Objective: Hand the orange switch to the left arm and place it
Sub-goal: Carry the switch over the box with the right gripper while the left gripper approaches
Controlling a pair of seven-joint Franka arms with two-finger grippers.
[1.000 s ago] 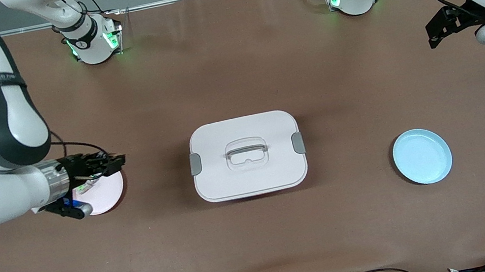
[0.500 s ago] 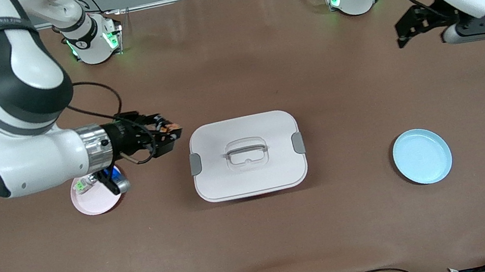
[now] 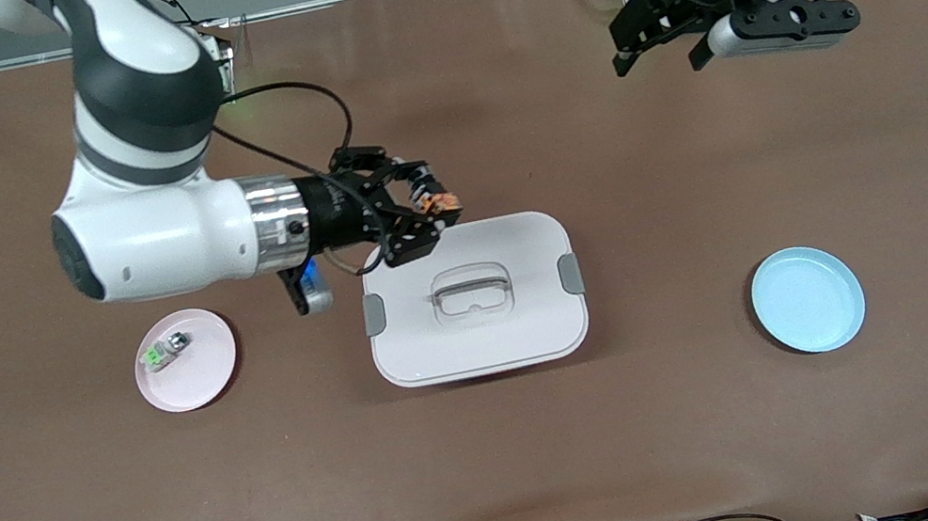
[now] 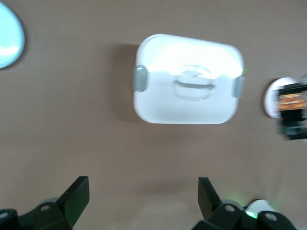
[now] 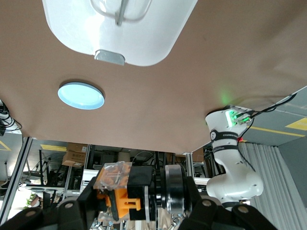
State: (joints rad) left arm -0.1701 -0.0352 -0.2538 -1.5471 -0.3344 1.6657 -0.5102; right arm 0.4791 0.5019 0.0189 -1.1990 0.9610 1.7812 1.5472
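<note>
The front view looks steeply down from high across the table (image 3: 503, 483), facing the robot bases along its top edge and taking in the whole tabletop. The left wrist view looks down from well above the table, with the left gripper (image 4: 144, 199) at its edge and the full white box (image 4: 188, 79) in frame. The right wrist view sits closer, past the right gripper (image 5: 120, 203), catching only one end of the box (image 5: 120, 33). All three views share the box and the blue plate (image 3: 808, 299) (image 4: 8, 36) (image 5: 81, 96).
</note>
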